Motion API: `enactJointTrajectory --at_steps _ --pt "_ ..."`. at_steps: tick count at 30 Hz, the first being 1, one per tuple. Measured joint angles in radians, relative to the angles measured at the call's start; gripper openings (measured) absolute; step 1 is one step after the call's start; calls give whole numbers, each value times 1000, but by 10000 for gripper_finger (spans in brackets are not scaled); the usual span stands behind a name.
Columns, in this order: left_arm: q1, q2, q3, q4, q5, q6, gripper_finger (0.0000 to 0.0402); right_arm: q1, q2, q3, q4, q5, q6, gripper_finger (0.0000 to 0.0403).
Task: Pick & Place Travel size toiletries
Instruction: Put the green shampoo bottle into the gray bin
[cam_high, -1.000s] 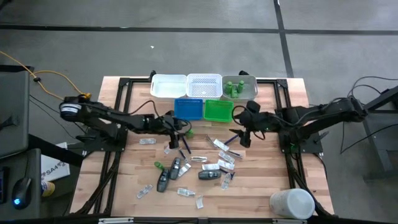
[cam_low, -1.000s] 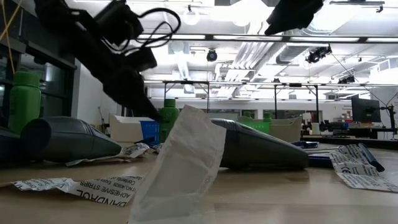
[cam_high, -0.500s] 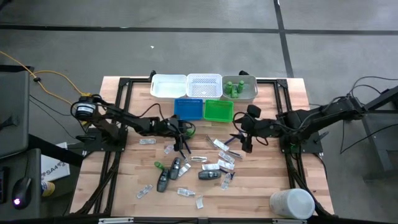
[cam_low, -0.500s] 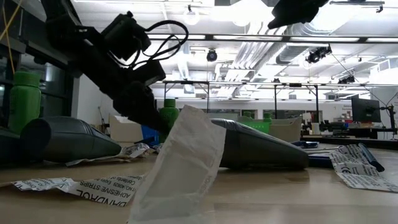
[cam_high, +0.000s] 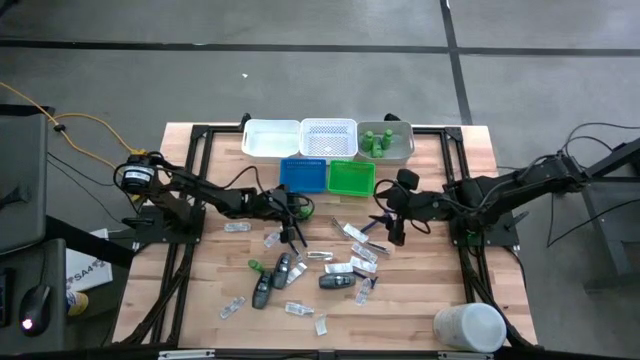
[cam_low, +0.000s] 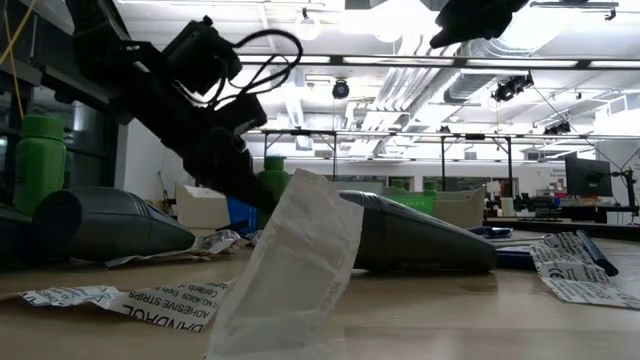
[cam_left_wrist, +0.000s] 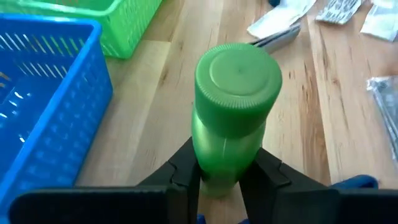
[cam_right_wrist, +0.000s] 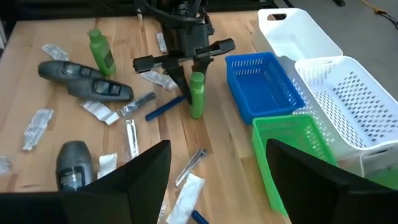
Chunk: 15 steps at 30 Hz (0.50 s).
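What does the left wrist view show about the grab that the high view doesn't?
Only the left wrist view shows the left gripper with its fingers against both sides of an upright green bottle, its ribbed cap facing the camera. Only the high view shows the whole table: the right gripper open over the scattered packets, the white container at the near corner, the white trays at the far edge. Both show the blue tray and green tray beside the bottle.
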Motion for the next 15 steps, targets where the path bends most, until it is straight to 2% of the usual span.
enactJointTrajectory --at_steps 5,11,15 --pt "0 -36 53 -9 16 26 76 9 16 -121 188 -1 -21 256" --pt "0 -53 183 -179 18 61 83 11 36 -327 598 0 -132 256" --pt "-1 -51 257 -250 18 80 83 7 96 -413 911 1 -257 256"
